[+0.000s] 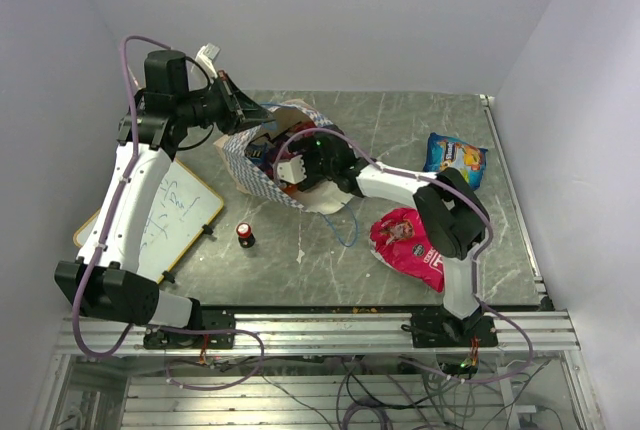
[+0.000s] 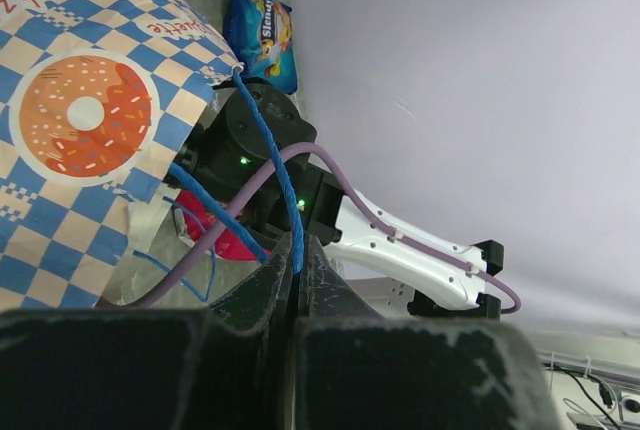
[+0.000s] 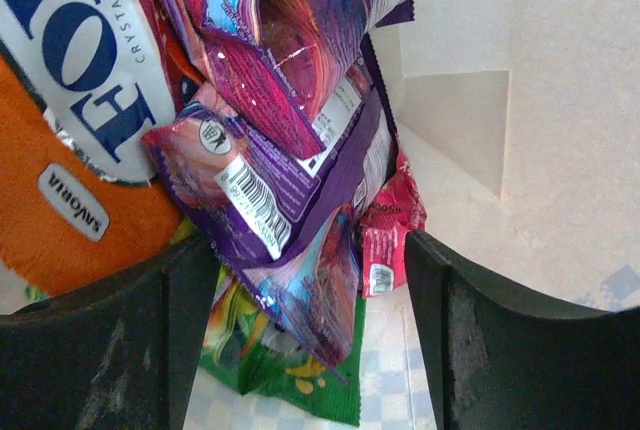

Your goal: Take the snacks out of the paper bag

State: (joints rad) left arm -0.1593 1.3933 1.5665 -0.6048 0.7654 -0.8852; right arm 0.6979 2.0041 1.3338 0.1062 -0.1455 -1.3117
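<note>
Currently on view, item by item:

- **Paper bag** (image 1: 262, 165): lying at the back left of the table (image 1: 400, 130), with its mouth facing the right arm.
- **Left gripper** (image 2: 298, 255): fingers pressed together on the bag's blue cord handle (image 2: 272, 150), holding the upper side up so the mouth is gaping.
- **Right gripper** (image 3: 310, 280): reaching inside the bag, fingers spread wide on either side of a purple-white packet (image 3: 290, 190). Neither finger is plainly pressing on it.
- **Snacks in the bag:** the purple-white packet is sitting foremost. An orange packet (image 3: 80, 220) is lying to one side, a green packet (image 3: 290, 375) beneath and a magenta packet (image 3: 392, 230) behind, all overlapping.
- **Snacks already out:** a blue packet (image 1: 455, 158) and a pink packet (image 1: 408, 247) are lying on the table, well apart from the bag.
- **Sundries:** a small red bottle (image 1: 244, 235) and a whiteboard (image 1: 180, 210) are sitting near the left arm.

**Handling note (a judgement):**
- The step in hand looks to be closing on the purple-white packet.
- The foil looks slippery, so the fingers should be closing across its puffed middle, not a corner.
- The neighbouring packets are leaning on it and may drag along or spill.
- Drawing straight back through the mouth should limit that.
- The cord should be held taut meanwhile, or the paper may sag onto the wrist.
</note>
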